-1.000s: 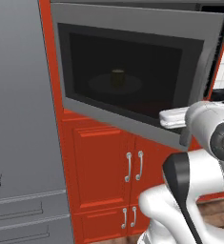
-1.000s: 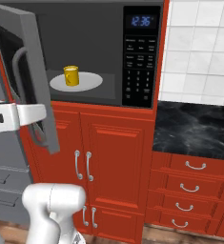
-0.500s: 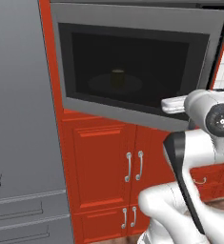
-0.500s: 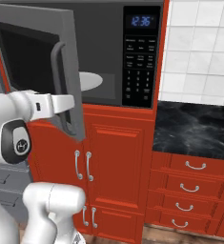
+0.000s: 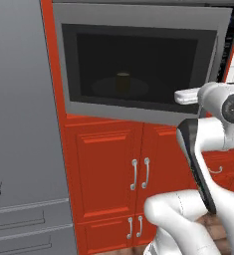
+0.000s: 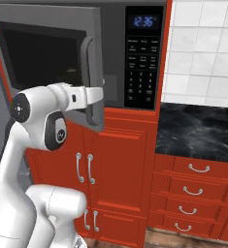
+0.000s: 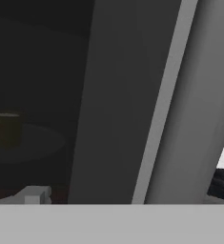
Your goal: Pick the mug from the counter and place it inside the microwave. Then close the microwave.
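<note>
A grey microwave (image 6: pixel 110 53) set in red cabinetry stands with its dark-windowed door (image 5: pixel 138 64) nearly shut. The robot's gripper (image 6: pixel 98 93), jaws closed together and holding nothing, presses against the door's curved handle (image 6: pixel 89 77). The yellow mug (image 5: pixel 122 82) sits inside the microwave, dimly seen through the door's window.
</note>
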{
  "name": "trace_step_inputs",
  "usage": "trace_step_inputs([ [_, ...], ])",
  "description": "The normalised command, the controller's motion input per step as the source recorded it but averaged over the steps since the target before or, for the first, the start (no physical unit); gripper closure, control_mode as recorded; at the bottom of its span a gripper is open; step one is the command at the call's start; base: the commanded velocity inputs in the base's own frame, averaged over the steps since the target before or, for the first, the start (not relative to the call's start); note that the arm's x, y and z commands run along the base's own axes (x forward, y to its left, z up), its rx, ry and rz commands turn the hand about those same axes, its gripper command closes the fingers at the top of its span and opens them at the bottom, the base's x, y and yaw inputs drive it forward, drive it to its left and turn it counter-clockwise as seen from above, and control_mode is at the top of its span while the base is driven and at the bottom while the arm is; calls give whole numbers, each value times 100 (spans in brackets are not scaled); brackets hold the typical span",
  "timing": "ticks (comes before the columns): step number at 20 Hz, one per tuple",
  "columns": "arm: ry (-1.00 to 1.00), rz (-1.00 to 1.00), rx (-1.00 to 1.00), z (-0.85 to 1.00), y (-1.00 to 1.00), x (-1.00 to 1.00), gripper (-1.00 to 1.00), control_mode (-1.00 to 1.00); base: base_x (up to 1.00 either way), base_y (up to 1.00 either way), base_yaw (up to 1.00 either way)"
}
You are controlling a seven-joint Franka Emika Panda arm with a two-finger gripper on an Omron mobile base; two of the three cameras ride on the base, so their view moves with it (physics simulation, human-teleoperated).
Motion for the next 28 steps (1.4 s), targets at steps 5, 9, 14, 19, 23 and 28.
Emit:
trace_step_inputs([
  [5, 0, 0, 0, 0, -19, 61, -100, -100, 0, 0, 0],
  [9, 0, 0, 0, -2, -14, 75, -100, -100, 0, 0, 0],
  [14, 0, 0, 0, 0, -11, 75, -100, -100, 0, 0, 0],
  [19, 0, 0, 0, -1, -7, 75, -100, -100, 0, 0, 0],
  [23, 0, 0, 0, 0, -6, 72, -100, -100, 0, 0, 0],
  [28, 0, 0, 0, 0, -4, 66, -100, -100, 0, 0, 0],
])
